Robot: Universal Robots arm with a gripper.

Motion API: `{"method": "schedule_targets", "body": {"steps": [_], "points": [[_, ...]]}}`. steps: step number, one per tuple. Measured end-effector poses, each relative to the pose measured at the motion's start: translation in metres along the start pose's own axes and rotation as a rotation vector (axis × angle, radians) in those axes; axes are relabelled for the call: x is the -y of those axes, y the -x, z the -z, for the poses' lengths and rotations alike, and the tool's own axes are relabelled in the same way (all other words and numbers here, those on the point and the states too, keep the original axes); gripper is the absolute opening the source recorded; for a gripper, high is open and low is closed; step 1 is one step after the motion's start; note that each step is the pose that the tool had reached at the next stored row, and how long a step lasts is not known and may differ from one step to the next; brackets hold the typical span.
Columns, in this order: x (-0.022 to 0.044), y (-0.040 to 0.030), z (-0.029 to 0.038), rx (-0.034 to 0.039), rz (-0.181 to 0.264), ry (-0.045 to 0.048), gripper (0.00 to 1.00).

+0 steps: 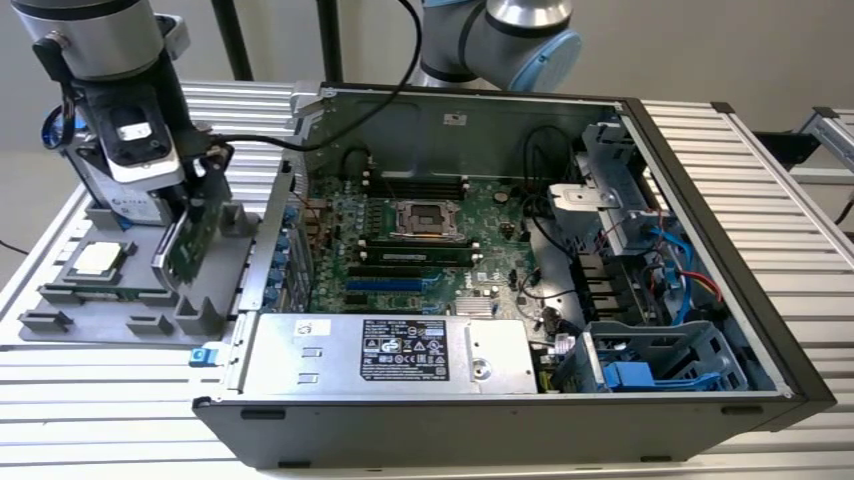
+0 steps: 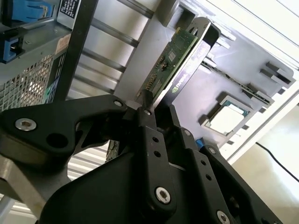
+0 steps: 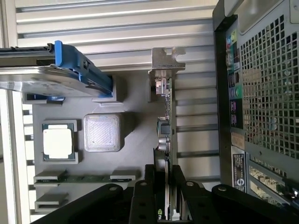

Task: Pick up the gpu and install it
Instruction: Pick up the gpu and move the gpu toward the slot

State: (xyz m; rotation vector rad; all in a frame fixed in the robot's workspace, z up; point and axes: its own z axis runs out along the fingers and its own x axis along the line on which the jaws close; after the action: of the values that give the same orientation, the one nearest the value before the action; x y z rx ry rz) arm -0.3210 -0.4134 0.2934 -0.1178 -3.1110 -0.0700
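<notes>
Pincer (image 1: 200, 185) is closed down to card thickness, both fingers flat on the faces of the gpu (image 1: 187, 240). Both wrist views show the board sandwiched between them with no gap. The gpu hangs on edge, slightly tilted, over the grey tray (image 1: 94, 335) at the exterior view's left. It's outside the case (image 1: 467, 435), just beside the case's rear wall. Can't tell whether its lower edge is clear of the tray's holder or touching it. The bracket (image 3: 167, 60) sits at the end far from the pincer in the first wrist view. My read is that gripping across the faces near the middle leaves the rest of the card free to go into a slot. The tray holds each part in its own nest, the cpu (image 1: 96, 260) flat and the drive (image 3: 51, 77) with blue rails on edge. So the gpu was probably stood upright there to give the fingers both faces. The case lies on its side on the slatted table (image 1: 747, 160), open side up. That points the slots on the board (image 1: 501, 262) upward, which suits a straight top-down insert. Slots look bare, so I'd call the pick about done and the install not started.
</notes>
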Motion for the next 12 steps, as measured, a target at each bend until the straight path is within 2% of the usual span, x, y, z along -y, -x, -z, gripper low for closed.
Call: {"method": "schedule_targets", "body": {"steps": [12], "points": [[-0.0007, -0.0004, 0.0163, -0.001, 0.02, -0.0007, 0.0]]}}
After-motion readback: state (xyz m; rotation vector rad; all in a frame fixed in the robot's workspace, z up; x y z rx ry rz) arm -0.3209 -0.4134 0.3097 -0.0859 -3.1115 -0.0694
